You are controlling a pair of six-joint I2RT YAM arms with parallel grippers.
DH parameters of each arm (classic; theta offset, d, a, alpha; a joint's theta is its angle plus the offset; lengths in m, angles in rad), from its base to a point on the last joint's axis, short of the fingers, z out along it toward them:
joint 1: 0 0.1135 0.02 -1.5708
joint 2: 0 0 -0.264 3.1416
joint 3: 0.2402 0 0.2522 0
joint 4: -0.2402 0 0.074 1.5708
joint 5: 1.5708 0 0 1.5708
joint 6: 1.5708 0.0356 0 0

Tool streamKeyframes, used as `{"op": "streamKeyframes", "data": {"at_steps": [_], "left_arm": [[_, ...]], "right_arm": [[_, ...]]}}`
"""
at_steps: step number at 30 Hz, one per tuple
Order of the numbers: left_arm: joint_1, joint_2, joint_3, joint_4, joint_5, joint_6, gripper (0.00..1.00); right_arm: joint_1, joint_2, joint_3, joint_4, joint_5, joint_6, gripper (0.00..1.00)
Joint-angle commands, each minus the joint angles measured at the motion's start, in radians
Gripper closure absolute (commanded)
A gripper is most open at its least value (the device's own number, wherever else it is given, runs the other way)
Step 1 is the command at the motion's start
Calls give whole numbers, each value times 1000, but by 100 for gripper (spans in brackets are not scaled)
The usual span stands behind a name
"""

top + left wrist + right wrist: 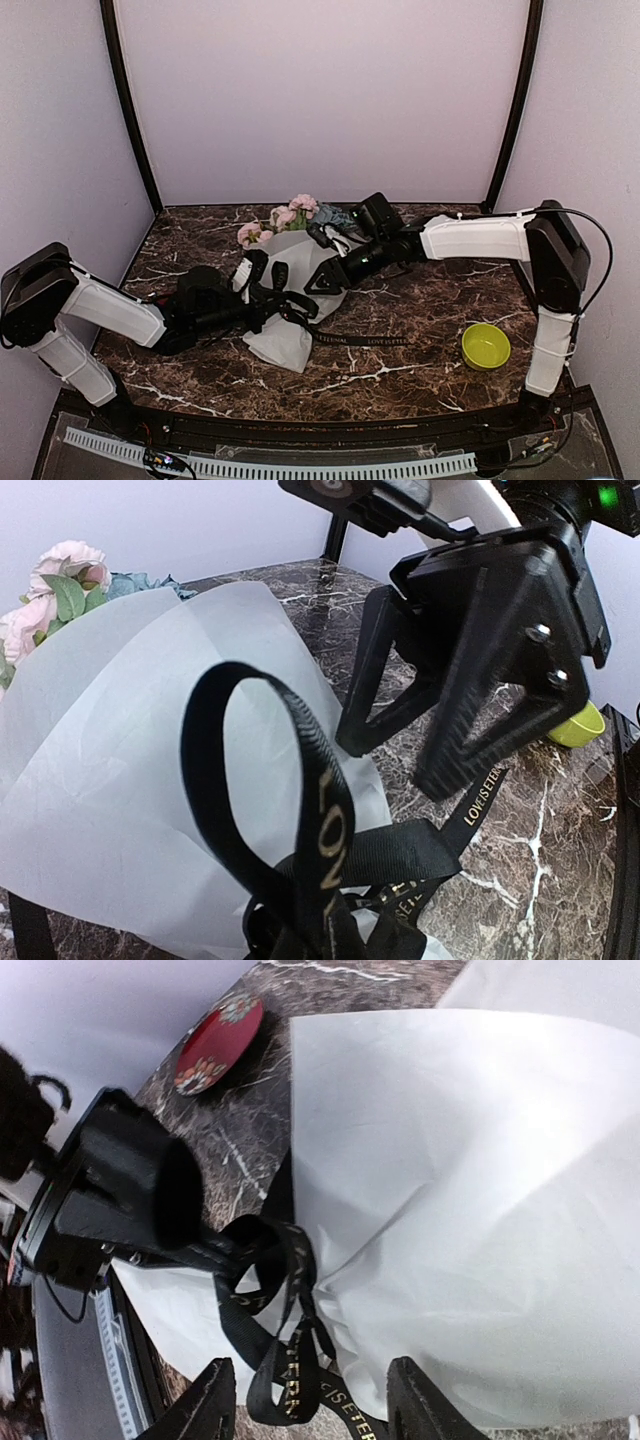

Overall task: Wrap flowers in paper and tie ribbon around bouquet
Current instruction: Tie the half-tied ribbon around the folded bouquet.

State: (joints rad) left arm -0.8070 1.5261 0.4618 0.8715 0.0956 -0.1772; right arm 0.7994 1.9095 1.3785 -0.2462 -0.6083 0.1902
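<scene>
The bouquet lies on the marble table, a cone of frosted white paper (285,335) with the pink and white flowers (290,212) sticking out at its far end. The black ribbon (365,340) with gold lettering is looped around the cone's narrow waist, and a tail trails right over the table. My left gripper (262,290) is shut on a ribbon loop (320,810) above the paper (120,760). My right gripper (312,1410) is open just over the waist. The knotted ribbon (290,1360) lies beyond its spread fingers without touching them, against the paper (450,1160).
A yellow-green bowl (486,345) stands at the right front of the table. A red patterned dish (218,1042) lies on the table beyond the cone near my left arm. Plain walls and two black posts (130,110) close the back.
</scene>
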Motion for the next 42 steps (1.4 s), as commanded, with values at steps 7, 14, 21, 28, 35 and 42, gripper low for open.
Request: {"op": "streamKeyframes", "data": {"at_steps": [7,14,21,28,35,42], "left_arm": [[6,-17,-22,31,9,-5,100],[8,-14,-28,38,13,-11,100],[9,-16,-34,45,15,-13,100],[11,-8,-42,50,5,-18,100],[12,-5,-33,61,7,-18,100],[19,3,-37,67,6,-23,100]], "right_arm": [[5,38,77,-79,118,-27,88],[28,97,122,-132,54,-81,91],[40,142,150,-109,-50,-100,89],[42,182,147,-8,-175,-91,86],[42,196,140,58,-223,-113,85],[51,214,145,17,-211,-186,88]]}}
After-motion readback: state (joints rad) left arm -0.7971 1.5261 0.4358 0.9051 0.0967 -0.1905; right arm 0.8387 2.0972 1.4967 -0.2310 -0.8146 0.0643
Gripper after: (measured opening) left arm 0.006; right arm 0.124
